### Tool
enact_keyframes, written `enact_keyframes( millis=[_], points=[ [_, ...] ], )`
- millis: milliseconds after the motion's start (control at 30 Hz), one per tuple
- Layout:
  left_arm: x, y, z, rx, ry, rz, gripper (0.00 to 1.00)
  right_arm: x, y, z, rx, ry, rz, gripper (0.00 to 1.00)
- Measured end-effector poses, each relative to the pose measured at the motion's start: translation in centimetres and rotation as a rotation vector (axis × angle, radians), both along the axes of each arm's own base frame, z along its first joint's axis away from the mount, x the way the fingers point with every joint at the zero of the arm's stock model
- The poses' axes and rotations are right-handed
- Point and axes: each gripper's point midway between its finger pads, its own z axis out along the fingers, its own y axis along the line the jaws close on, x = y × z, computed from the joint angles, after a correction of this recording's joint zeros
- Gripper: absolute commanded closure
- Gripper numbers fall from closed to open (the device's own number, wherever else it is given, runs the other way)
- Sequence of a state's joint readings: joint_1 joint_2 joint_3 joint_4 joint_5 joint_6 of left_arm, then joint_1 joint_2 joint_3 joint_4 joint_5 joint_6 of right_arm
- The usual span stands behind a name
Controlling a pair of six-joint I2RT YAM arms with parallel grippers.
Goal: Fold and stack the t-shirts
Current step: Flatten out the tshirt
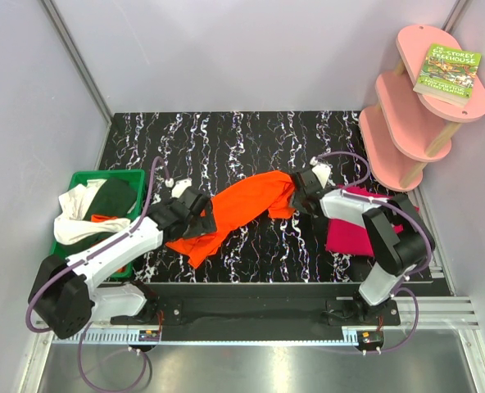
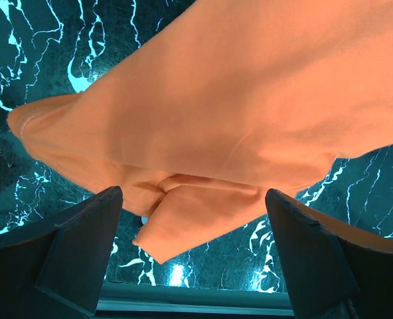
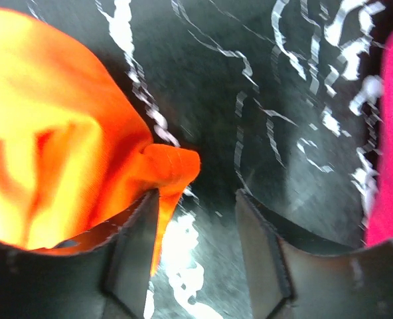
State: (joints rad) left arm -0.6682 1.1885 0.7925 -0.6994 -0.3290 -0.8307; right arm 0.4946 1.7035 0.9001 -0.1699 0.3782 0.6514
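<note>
Orange cloth fills the space ahead of the left gripper in its wrist view. Its two dark fingers stand wide apart, released, with nothing pinched between them. The orange t-shirt lies in soft folds on the black marbled table just beyond the fingertips. A rounded fold of it reaches down between them.

The right wrist view shows the right gripper with its jaws parted as well. Bare table shows in the gap. A twisted tip of the orange cloth sits just past one finger and overlaps its edge, but it is not clamped. At that view's far edge is a strip of the magenta t-shirt.

Only the overhead camera gives the whole layout. The orange shirt stretches rumpled across the middle of the table between the two grippers, one at each end of it. The magenta shirt lies at the right, partly hidden under the right arm. A green bin at the left edge holds a white shirt and a dark green shirt. A pink shelf at the far right corner carries a book.
</note>
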Motion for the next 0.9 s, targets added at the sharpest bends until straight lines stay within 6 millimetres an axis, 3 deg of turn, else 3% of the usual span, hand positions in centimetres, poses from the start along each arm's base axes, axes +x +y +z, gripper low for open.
enact_keyframes(
  millis=[200,567,700,900],
  points=[
    [0.2,-0.3,0.0,0.002,0.002,-0.008,0.06,-1.7,-1.1,0.6,-0.004,-0.006,-0.004,0.34],
    [1.0,-1.3,0.4,-0.003,-0.006,-0.029,0.06,0.7,-0.2,3.6,0.012,-0.084,0.001,0.36],
    [1.0,-1.2,0.4,-0.001,-0.006,-0.032,0.06,1.5,-0.2,2.4,-0.002,-0.061,-0.004,0.38],
    [1.0,-1.2,0.4,0.002,-0.006,-0.035,0.06,1.0,-0.6,0.3,-0.02,-0.005,-0.012,0.44]
  ],
)
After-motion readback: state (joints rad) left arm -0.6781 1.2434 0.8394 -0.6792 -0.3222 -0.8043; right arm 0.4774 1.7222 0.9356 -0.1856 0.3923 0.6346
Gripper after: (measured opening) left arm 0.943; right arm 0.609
